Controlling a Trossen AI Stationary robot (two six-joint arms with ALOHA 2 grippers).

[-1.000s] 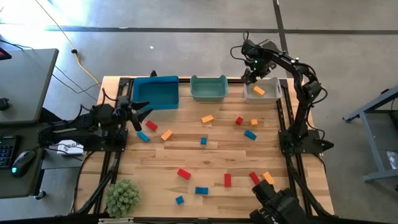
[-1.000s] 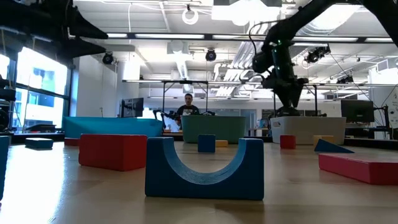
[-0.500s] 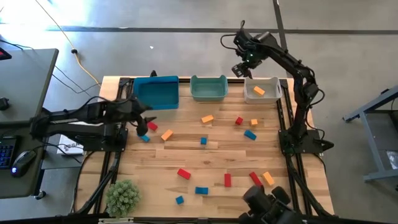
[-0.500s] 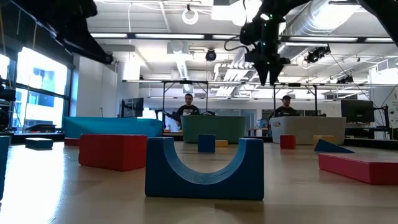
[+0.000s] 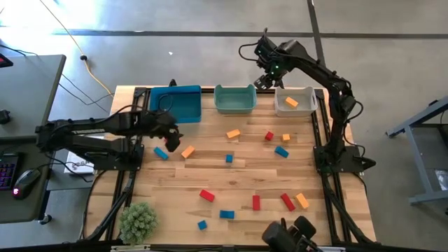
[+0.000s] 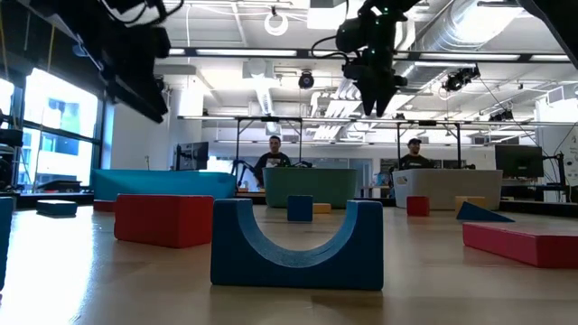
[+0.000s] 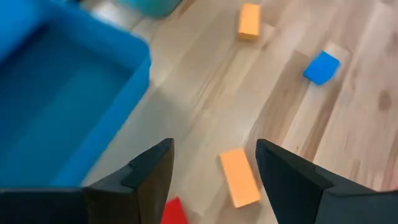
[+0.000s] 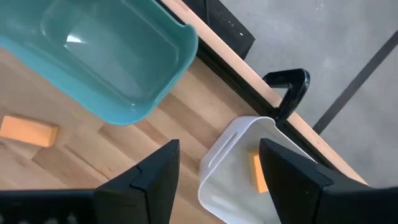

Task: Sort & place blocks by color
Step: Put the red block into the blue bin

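Note:
Red, blue and orange blocks lie scattered flat on the wooden table, among them an orange block (image 5: 233,133), a red block (image 5: 206,195) and a blue block (image 5: 281,151). One orange block (image 5: 291,102) lies inside the white-grey bin (image 5: 302,108). My left gripper (image 5: 175,133) hangs open by the near right corner of the blue bin (image 5: 175,105); an orange block (image 7: 239,177) and a red block (image 7: 174,211) show below its fingers (image 7: 214,149). My right gripper (image 5: 261,80) is open and empty, high over the far edge between the teal bin (image 8: 106,56) and the white-grey bin (image 8: 236,180).
The three bins stand in a row along the far edge. A green plant (image 5: 138,221) sits at the near left corner. A blue arch block (image 6: 296,244) and a red block (image 6: 163,219) stand close to the low camera. Two people (image 6: 274,153) are in the room behind.
My left gripper has come down by the blue bin's near side. My right gripper has risen from over the white-grey bin and swung toward the table's left and far edge, leaving the orange block in that bin.

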